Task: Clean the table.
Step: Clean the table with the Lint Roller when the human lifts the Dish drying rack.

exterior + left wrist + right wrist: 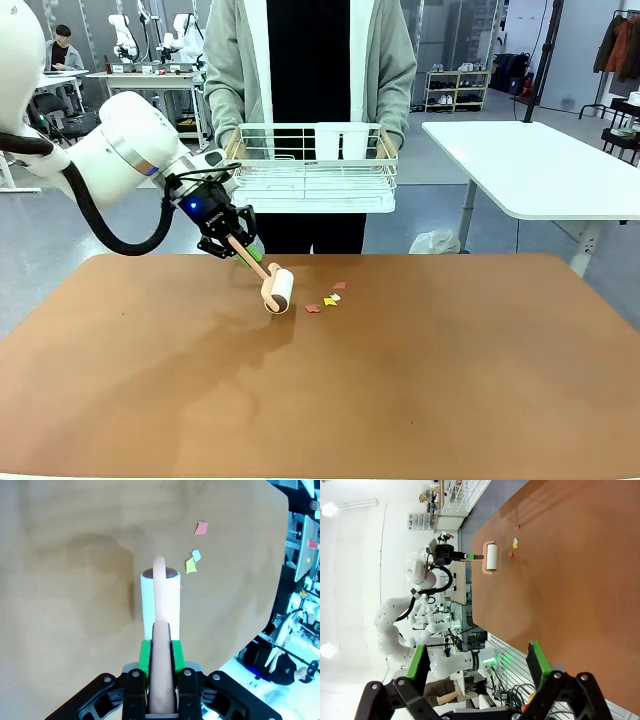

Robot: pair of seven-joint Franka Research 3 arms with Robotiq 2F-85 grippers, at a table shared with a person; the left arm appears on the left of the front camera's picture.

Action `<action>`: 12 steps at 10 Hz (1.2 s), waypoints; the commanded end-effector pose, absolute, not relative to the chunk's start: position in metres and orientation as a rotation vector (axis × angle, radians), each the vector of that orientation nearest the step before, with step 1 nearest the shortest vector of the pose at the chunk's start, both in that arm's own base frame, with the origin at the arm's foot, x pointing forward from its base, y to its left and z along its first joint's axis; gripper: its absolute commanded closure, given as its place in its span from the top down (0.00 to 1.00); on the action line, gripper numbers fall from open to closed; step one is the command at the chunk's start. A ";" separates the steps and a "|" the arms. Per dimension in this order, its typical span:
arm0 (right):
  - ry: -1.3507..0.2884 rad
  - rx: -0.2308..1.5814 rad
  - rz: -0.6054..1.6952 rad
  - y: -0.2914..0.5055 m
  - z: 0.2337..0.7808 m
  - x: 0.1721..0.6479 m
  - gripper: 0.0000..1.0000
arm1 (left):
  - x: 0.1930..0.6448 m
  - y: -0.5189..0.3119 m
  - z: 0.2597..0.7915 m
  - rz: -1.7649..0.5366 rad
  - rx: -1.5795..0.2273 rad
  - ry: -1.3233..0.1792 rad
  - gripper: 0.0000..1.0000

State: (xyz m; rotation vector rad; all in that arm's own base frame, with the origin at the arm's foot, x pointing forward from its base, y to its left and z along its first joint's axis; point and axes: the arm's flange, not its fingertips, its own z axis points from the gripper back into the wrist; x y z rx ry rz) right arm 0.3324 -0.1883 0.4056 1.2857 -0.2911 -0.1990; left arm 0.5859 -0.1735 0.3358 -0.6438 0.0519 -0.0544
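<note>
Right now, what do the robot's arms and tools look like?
The left arm is glossy white and rounded, with a black ribbed cable looping beneath and a blue light near its wrist. The left tool and right tool are black linkages with green pads.

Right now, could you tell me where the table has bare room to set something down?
The table is bare over its whole near half and its right side, from the paper scraps to the right edge. It is crowded at the far middle: the left gripper holds the lint roller beside the scraps.
</note>
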 end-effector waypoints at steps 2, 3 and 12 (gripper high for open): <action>-0.311 1.298 -0.184 -0.188 0.407 0.331 1.00 | 0.595 -0.179 0.327 -0.065 -0.667 0.074 0.21; -0.311 1.298 -0.184 -0.188 0.407 0.331 1.00 | 0.596 -0.180 0.316 -0.045 -0.651 0.077 0.21; -0.311 1.298 -0.184 -0.188 0.407 0.331 1.00 | 0.578 -0.269 0.250 -0.007 -0.614 0.025 0.21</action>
